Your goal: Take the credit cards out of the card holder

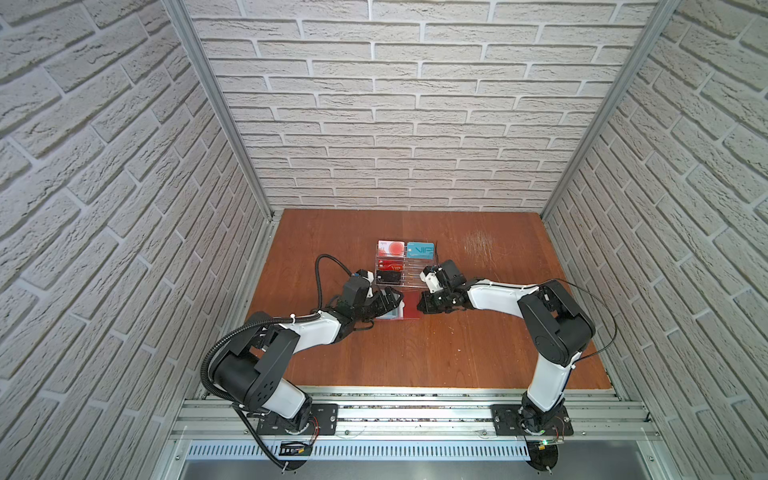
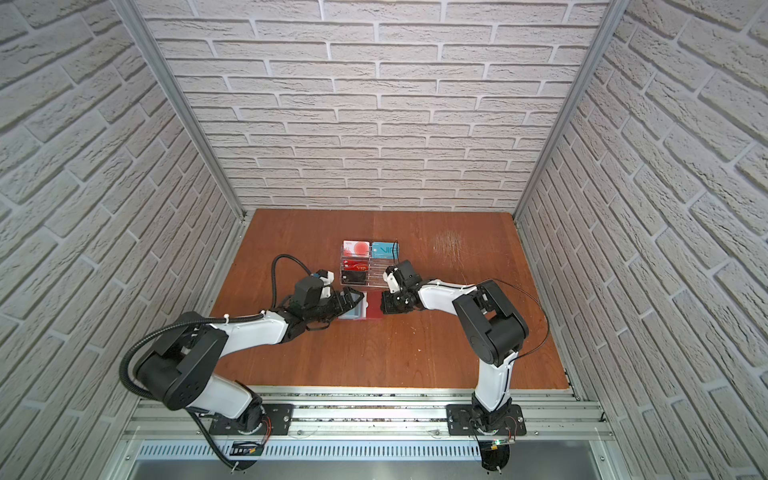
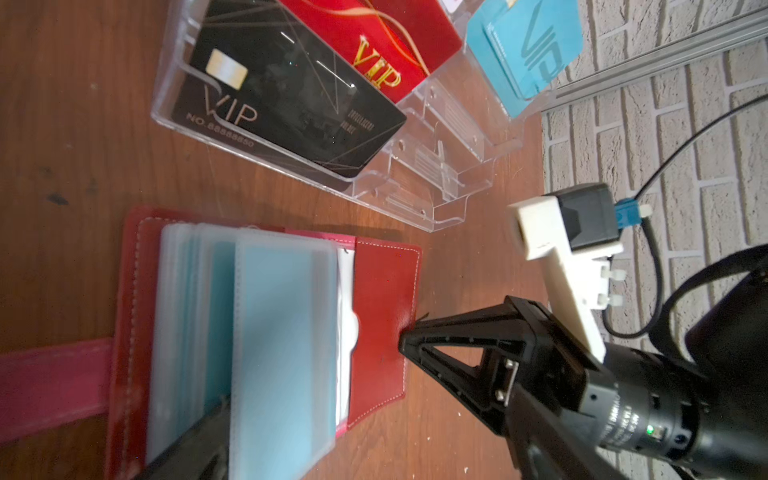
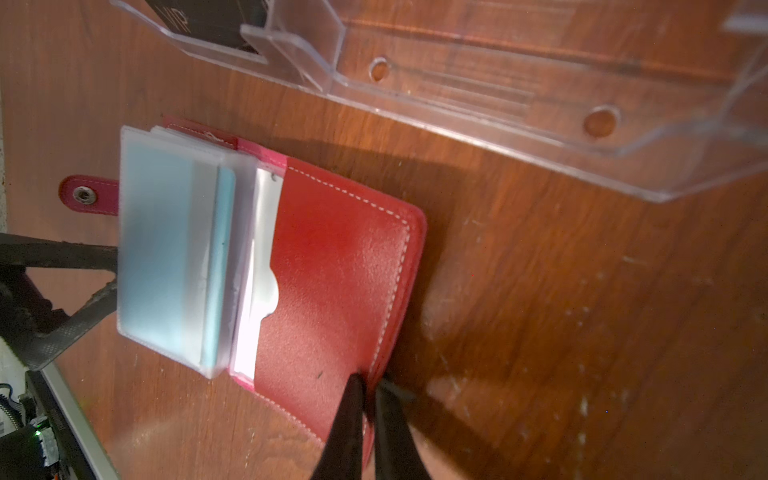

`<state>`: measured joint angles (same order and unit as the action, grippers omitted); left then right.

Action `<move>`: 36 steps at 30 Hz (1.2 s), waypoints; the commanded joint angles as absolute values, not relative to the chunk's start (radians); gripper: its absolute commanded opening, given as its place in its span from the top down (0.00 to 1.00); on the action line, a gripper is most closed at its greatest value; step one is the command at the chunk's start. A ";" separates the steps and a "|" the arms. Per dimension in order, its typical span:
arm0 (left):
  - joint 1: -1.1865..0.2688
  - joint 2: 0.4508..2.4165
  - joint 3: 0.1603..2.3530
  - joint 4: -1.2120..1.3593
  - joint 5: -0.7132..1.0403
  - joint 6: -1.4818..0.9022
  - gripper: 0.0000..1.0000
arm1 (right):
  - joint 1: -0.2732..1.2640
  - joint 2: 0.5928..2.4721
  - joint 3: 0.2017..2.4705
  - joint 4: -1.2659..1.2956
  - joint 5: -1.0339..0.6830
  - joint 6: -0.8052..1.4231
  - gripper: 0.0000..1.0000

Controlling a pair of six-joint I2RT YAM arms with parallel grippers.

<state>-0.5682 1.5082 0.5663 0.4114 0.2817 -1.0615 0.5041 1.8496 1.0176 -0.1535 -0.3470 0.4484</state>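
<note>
One teal card (image 4: 222,249) blurred in sleeve (image 4: 166,249); right claw (image 4: 370,384) nips card holder (image 4: 340,257); left claw (image 1: 392,302) agape.

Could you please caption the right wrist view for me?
Right tool grips the open card holder by its red cover.

- Before me lies a wooden table (image 1: 415,349), reddish brown, with a pale scuffed patch (image 1: 482,246) toward its far right.
- A clear tiered stand (image 3: 436,174) sits on it near the middle, its steps rising toward the back wall.
- On its front step I see a black card (image 3: 286,112) with a chip and "VIP" lettering.
- On the step behind is a red card (image 3: 374,45) with "VIP" in gold.
- On the rearmost step is a white card (image 1: 390,249) with red discs.
- White brick walls (image 1: 395,104) close in three sides, with metal posts (image 1: 216,108) at the corners.
- A metal rail (image 1: 415,411) runs along the table's near edge.
</note>
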 commanded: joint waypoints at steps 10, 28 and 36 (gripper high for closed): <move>-0.580 1.516 0.597 0.490 0.279 -1.106 0.02 | 0.506 1.863 1.036 -0.130 -0.380 0.449 0.90; -0.621 1.561 0.647 0.522 0.268 -1.132 0.02 | 0.466 1.805 0.986 -0.073 -0.431 0.489 0.73; -0.645 1.599 0.686 0.520 0.262 -1.140 0.02 | 0.437 1.764 0.971 -0.089 -0.430 0.494 0.61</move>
